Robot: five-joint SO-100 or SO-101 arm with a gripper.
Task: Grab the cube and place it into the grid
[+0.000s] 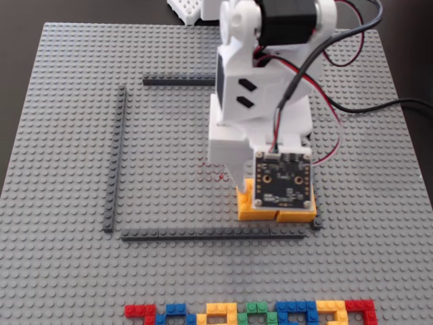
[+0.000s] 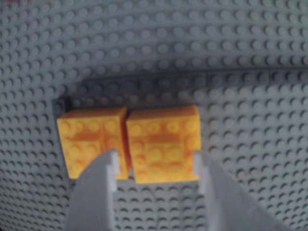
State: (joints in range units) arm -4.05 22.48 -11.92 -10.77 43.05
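Note:
Two yellow blocks stand side by side on the grey baseplate, in the grid's corner. The cube [image 2: 163, 144] is the right one in the wrist view and the left one [image 1: 245, 206] in the fixed view. My gripper [image 2: 155, 161] is open and straddles it. One fingertip [image 2: 111, 163] sits over the gap to the twin block [image 2: 89, 142]. The other fingertip [image 2: 198, 163] is at the cube's far edge. In the fixed view the gripper [image 1: 259, 193] is mostly hidden under the camera board. The grid's dark strips [image 1: 115, 162] show at left, top and bottom; the arm covers the right side.
The twin yellow block [image 1: 298, 215] touches the right strip's end [image 1: 316, 225]. A row of multicoloured bricks [image 1: 250, 315] lies along the baseplate's near edge. Cables [image 1: 365, 105] trail to the right of the arm. A white object [image 1: 186, 10] sits beyond the far edge.

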